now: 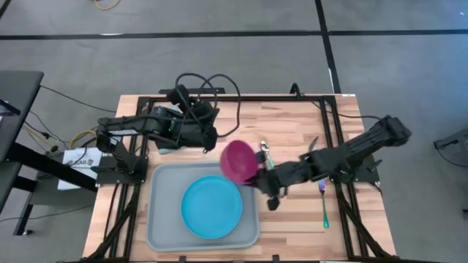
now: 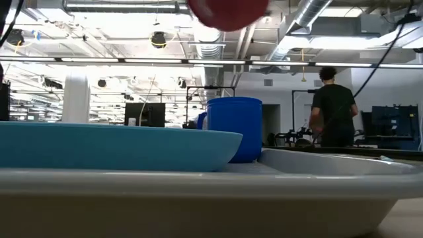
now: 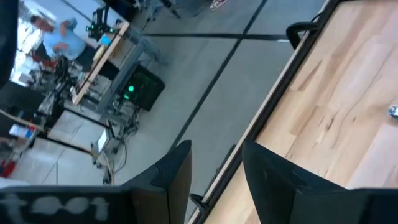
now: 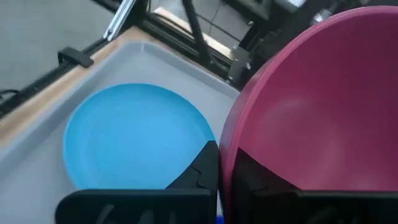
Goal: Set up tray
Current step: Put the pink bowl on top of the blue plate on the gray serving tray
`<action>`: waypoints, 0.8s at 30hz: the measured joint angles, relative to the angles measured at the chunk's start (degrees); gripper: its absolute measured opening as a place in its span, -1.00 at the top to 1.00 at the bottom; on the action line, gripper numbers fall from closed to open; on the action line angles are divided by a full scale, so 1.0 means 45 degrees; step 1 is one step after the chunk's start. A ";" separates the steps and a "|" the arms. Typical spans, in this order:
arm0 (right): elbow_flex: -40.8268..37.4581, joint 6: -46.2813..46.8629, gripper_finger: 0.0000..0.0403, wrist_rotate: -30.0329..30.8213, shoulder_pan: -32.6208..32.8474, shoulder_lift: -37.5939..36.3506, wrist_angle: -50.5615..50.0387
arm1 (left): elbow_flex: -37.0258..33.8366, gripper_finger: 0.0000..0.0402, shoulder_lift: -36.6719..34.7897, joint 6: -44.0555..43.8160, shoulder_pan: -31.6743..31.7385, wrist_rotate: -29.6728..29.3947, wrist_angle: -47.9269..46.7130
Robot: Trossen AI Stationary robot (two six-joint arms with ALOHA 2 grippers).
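Tray: the tray (image 1: 162, 219) lies at the near middle of the table, long side across. A round blue plate (image 1: 211, 207) sits inside it, slightly toward 3 o'clock of its centre.
Bowl: the magenta bowl (image 1: 238, 161) hangs tilted on edge in the air, over the tray's 1 o'clock corner.
Step in hand: judged to be placing the bowl in the tray. Level the bowl first, then lower it onto bare tray floor or the plate's middle; released while tilted, it may roll.
Right gripper: the right gripper (image 4: 219, 163) is clamped on the bowl's rim, one finger on each side of the wall.
Right arm pose: reaches in from 3 o'clock, held high toward the tray.
Left gripper: the left gripper (image 3: 214, 171) has its fingers parted and holds nothing.
Left arm pose: folded at 11 o'clock of the tray, waiting.
Beyond: a spoon (image 1: 265, 150) and a green utensil (image 1: 325, 208) lie on the table at 3 o'clock.
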 joint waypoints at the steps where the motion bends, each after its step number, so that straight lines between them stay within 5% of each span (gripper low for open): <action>1: 0.0359 -0.0038 0.99 -0.0003 0.0022 0.0471 -0.0243 | 0.0000 0.33 -0.0001 0.0009 0.0153 0.0096 -0.0009; 7: 0.3582 -0.0099 0.99 -0.1584 -0.0117 0.3236 -0.2547 | 0.0000 0.33 -0.0001 0.0008 0.1000 0.0318 -0.0002; 13: 0.6917 -0.2300 0.99 -0.4054 0.0015 0.5824 -0.6075 | 0.0000 0.33 -0.0001 -0.0308 0.1440 0.1421 -0.0005; 24: 0.9423 -0.3754 0.99 -0.4003 0.0346 0.8813 -0.9140 | -0.0003 0.33 -0.0001 -0.1134 0.1253 0.2518 0.0000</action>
